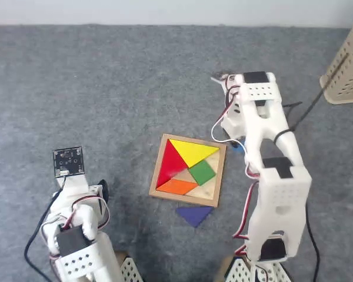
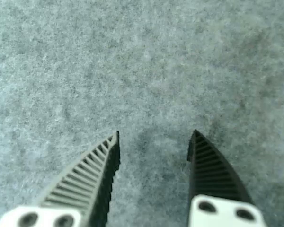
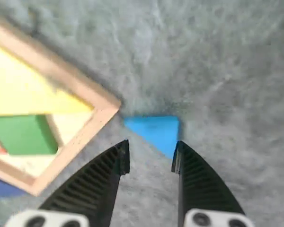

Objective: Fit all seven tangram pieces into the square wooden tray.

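Right gripper [image 3: 151,143] gapes over the blue triangle [image 3: 158,130] beside the tray [image 3: 106,106]; left gripper [image 2: 156,133] also apart

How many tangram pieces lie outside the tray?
2. A dark blue triangle lies on the carpet just off the tray's edge; a light blue triangle sits by a tray corner, just ahead of the right gripper. The right arm may hide others.

Even, diffuse light with soft shadows.
The grey carpet [image 1: 106,88] is evenly bright from above, without glare, and the wooden tray [image 1: 221,175] throws only a thin shadow along its near edge. In the right wrist view a soft dark shadow sits by the blue triangle [image 3: 156,130]; in the left wrist view faint shade lies between the jaws.
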`<state>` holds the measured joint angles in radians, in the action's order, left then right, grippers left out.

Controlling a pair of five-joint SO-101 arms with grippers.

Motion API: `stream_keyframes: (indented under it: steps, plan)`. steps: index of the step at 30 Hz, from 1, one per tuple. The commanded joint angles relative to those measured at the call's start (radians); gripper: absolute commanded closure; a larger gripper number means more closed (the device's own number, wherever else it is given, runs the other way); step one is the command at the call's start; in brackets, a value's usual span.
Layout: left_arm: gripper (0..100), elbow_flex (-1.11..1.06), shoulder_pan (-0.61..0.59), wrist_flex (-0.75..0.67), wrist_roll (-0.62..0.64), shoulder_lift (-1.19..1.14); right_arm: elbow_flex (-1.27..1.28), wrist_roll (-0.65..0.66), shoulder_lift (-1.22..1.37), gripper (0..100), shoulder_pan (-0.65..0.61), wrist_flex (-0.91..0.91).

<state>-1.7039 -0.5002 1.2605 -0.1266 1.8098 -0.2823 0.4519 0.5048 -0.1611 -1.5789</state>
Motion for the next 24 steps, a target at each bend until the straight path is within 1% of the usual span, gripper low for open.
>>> stream_keyframes:
  steps: [1,3,5,9,11,15,21,24]
  plan:
    - [77,0.019,0.0,0.003,0.009,0.012,0.089,0.101,-0.173,85.3,0.051,0.044]
    - [77,0.019,0.0,0.003,0.009,0.012,0.166,0.14,-0.228,85.3,0.07,0.11]
    - [77,0.019,0.0,0.003,0.009,0.012,0.259,0.206,-0.275,85.2,0.082,0.191]
    - [77,0.019,0.0,0.003,0.009,0.012,0.451,0.344,-0.337,85.0,0.079,0.311]
    - [77,0.019,0.0,0.003,0.009,0.012,0.516,0.382,-0.357,85.0,0.071,0.361]
    - [77,0.019,0.0,0.003,0.009,0.012,0.591,0.388,-0.401,85.0,0.068,0.409]
    - [77,0.019,0.0,0.003,0.009,0.012,0.598,0.382,-0.443,85.0,0.07,0.433]
    - [77,0.019,0.0,0.003,0.009,0.012,0.598,0.307,-0.443,85.0,0.07,0.484]
